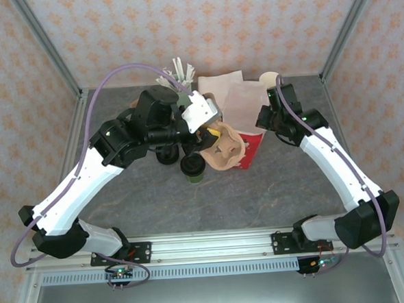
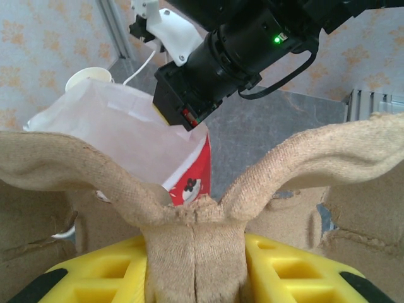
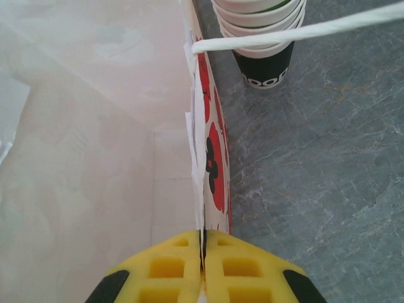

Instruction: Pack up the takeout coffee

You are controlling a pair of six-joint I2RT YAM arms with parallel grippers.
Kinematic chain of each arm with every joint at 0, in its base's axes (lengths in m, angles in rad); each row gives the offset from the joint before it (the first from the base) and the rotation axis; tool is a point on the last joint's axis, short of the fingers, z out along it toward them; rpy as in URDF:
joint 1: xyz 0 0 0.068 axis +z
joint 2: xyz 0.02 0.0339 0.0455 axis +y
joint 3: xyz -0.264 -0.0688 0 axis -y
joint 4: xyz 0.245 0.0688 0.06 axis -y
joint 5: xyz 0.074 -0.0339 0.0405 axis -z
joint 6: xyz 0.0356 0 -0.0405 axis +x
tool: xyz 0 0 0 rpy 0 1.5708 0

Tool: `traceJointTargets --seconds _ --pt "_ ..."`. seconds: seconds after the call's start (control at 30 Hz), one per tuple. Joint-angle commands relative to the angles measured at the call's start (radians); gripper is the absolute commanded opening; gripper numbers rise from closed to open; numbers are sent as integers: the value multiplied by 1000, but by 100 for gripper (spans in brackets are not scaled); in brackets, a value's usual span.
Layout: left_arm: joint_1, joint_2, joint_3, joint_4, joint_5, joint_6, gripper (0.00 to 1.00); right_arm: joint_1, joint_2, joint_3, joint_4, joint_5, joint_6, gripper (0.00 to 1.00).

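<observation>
The takeout coffee point(image 1: 193, 167), a dark cup with a black lid, stands on the table just in front of a tan pulp cup carrier point(image 1: 222, 149). My left gripper point(image 1: 211, 134) is shut on that carrier's middle ridge point(image 2: 194, 214), which sits between the yellow fingers point(image 2: 297, 271). A red-and-white paper bag point(image 1: 244, 104) stands open behind the carrier. At the bag's right side, my right gripper point(image 1: 261, 124) is shut on the bag's wall. In the right wrist view the yellow pads point(image 3: 243, 268) pinch the bag's rim point(image 3: 203, 189), with its white inside point(image 3: 95, 139) on the left.
A stack of lidless cups point(image 3: 262, 31) stands beyond the bag, under its white string handle point(image 3: 303, 28). More dark round pieces point(image 1: 166, 156) sit left of the coffee. White sticks point(image 1: 176, 70) stand at the back. Metal frame posts point(image 1: 48, 47) flank the table.
</observation>
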Motion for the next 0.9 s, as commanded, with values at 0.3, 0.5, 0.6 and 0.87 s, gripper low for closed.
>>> traceJointTargets --seconds 0.3,0.5,0.6,0.87 --pt "-28 69 112 -19 54 -75 35 -2 -163 25 -145 -195 -101 0" --pt "-27 88 150 -47 61 -106 35 19 -229 -2 -182 -255 -108 0" --pt "-27 110 182 -77 59 -110 35 43 -266 -20 -188 -262 -102 0" --pt "-26 159 208 -113 79 -122 35 94 -329 -83 -208 -264 -94 0"
